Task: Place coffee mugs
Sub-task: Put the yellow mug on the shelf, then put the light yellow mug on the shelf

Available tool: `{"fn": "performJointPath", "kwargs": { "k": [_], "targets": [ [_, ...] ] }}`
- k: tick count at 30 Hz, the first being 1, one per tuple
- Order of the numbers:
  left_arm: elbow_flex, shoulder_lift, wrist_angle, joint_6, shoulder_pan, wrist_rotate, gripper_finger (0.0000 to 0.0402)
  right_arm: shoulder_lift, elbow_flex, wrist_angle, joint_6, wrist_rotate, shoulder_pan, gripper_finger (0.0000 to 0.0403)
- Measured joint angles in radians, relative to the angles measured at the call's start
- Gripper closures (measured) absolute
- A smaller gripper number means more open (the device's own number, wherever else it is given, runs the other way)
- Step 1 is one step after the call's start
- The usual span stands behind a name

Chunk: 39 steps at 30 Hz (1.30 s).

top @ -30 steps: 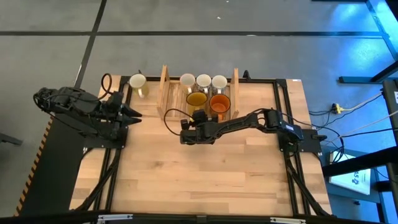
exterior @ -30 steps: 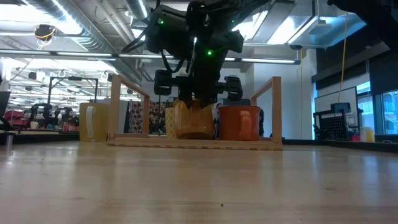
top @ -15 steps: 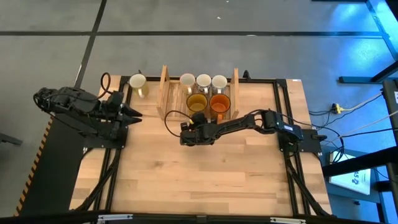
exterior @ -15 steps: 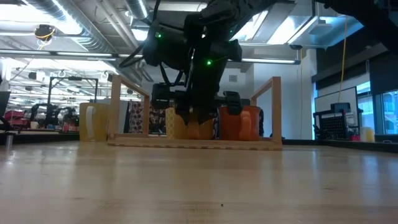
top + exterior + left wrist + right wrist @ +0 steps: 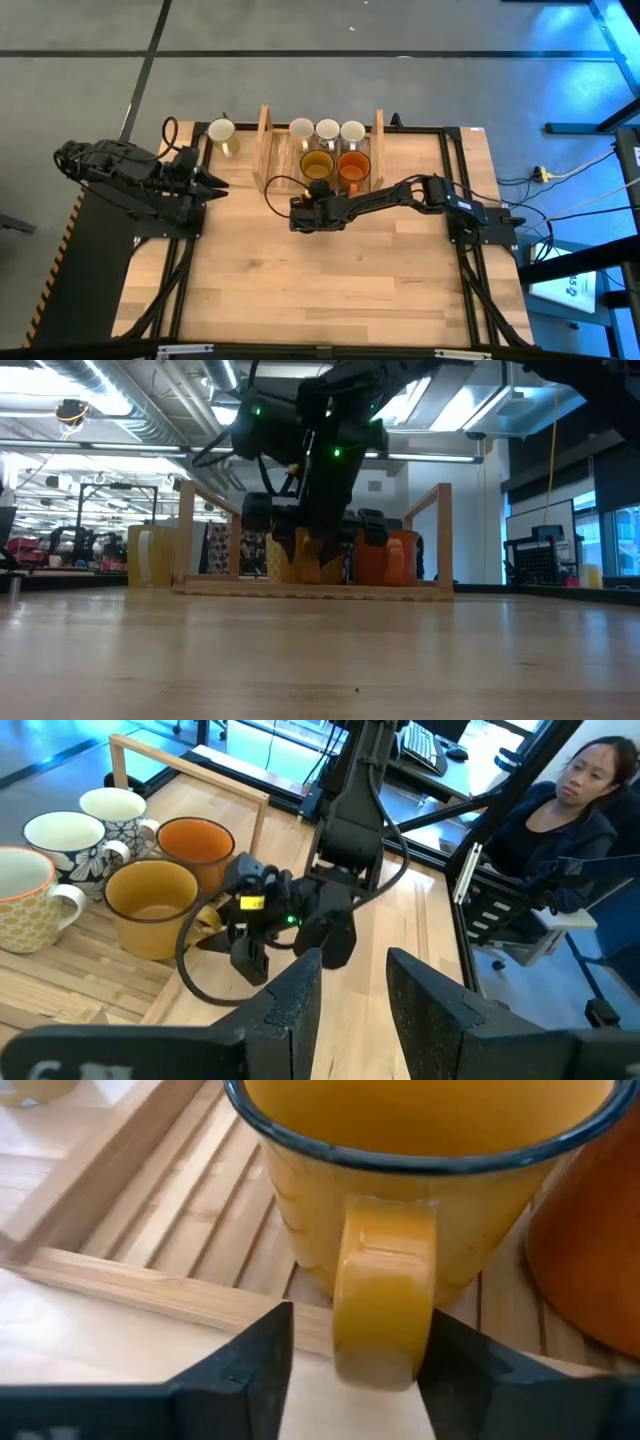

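White mugs: four [image 5: 302, 128]; amber mug [image 5: 316, 162]: one; orange mug [image 5: 353, 166]: one.

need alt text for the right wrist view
The right hand has its two dark fingers on either side of the handle of a yellow mug, which sits on a wooden slatted rack. An orange mug stands next to it.
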Motion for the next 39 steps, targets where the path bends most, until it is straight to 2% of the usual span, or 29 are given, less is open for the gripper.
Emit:
{"fn": "performJointPath", "kwargs": {
  "k": [5, 9, 16, 20, 25, 31, 34, 39],
  "targets": [
    [0.0, 0.0, 0.0, 0.001, 0.0, 0.009, 0.0292, -0.061, 0.0, -0.036, 0.001, -0.047, 0.021, 0.0177],
    [0.0, 0.0, -0.009, 0.002, 0.0, 0.009, 0.0292, -0.142, 0.0, -0.094, -0.003, -0.109, 0.055, 0.0157],
    [0.0, 0.014, -0.039, 0.0, 0.0, -0.01, 0.0292, -0.337, 0.002, -0.119, -0.218, -0.13, 0.137, 0.0158],
    [0.0, 0.052, -0.067, -0.011, 0.0, -0.06, 0.0292, -0.423, 0.002, -0.242, -0.288, -0.12, 0.162, 0.0165],
    [0.0, 0.105, -0.106, -0.019, 0.035, -0.139, 0.0292, -0.517, 0.002, -0.46, -0.286, -0.033, 0.203, 0.0166],
    [0.0, 0.161, -0.112, -0.009, 0.198, -0.146, 0.0292, -0.562, 0.002, -0.675, -0.283, 0.029, 0.232, 0.0166],
    [0.0, 0.19, -0.113, -0.012, 0.342, -0.111, 0.0292, -0.567, 0.0, -0.747, -0.293, 0.036, 0.232, 0.0166],
    [0.0, 0.255, -0.126, 0.028, 0.625, 0.022, 0.0292, -0.571, 0.0, -0.848, -0.375, 0.029, 0.229, 0.0166]
  ]
}}
